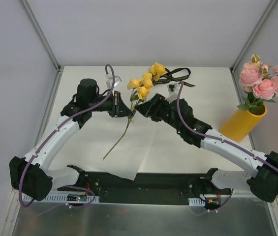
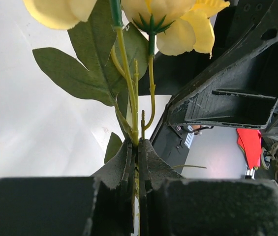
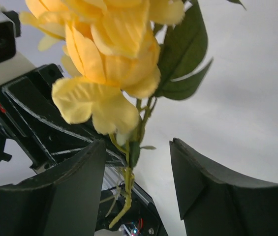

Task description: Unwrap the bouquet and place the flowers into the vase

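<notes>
Left of the vase point(image 1: 242, 125), which has the pink flowers point(image 1: 264, 81) in, the left hand point(image 2: 138, 145) pinches the stem point(image 2: 134, 113) of the yellow flowers point(image 1: 142, 86) and the right hand point(image 3: 138, 142) is spread around them; next it likely must squeeze and carry them over.

Centre was tight. The left gripper point(image 2: 138, 146) was clamped on the yellow stem point(image 1: 120, 137). The right gripper point(image 3: 138, 143) sat just beside it, jaws apart around the yellow blooms point(image 1: 145, 82), with almost no gap between the two wrists. The black ribbon point(image 1: 180, 75) lay behind them, near the right arm. The vase point(image 1: 242, 124) stood at the right edge close to the wall, its mouth crowded by pink flowers point(image 1: 266, 81). The way in to it was open from above and from its left. The far-left table point(image 1: 75, 83) was open.
</notes>
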Robot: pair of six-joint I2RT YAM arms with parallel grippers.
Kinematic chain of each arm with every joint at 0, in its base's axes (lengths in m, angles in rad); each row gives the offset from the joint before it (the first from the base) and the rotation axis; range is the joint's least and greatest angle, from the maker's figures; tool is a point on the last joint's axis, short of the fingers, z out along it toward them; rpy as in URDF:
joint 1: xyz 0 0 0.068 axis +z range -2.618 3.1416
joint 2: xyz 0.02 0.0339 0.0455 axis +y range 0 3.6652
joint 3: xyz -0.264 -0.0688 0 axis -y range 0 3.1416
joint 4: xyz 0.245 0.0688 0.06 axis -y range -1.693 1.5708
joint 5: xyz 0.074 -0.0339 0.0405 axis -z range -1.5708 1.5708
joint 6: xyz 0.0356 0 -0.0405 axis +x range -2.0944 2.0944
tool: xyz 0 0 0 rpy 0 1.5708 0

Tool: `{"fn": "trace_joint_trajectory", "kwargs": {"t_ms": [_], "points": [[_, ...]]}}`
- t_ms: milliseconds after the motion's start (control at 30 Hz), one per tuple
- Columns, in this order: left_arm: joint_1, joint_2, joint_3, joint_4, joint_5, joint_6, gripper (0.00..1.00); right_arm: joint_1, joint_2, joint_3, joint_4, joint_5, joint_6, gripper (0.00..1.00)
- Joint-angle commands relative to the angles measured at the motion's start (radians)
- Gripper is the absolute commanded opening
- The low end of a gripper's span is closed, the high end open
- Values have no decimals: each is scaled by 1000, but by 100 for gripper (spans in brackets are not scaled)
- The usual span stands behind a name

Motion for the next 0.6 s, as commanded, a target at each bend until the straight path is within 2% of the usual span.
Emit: {"fn": "trace_joint_trajectory", "kwargs": {"t_ms": [0, 333, 500, 533, 567], "points": [[-12, -43, -7, 91, 84, 7, 0, 24, 23, 72, 143, 103, -8, 59], [-18, -33, -23, 143, 131, -21, 0, 40, 80, 110, 126, 160, 35, 39], [-18, -40, -27, 142, 126, -20, 0, 44, 65, 101, 129, 209, 12, 4], [-18, -38, -26, 143, 124, -20, 0, 43, 62, 95, 136, 215, 3, 0], [-18, -40, -27, 142, 121, -20, 0, 44, 57, 89, 144, 219, -4, 0]]}}
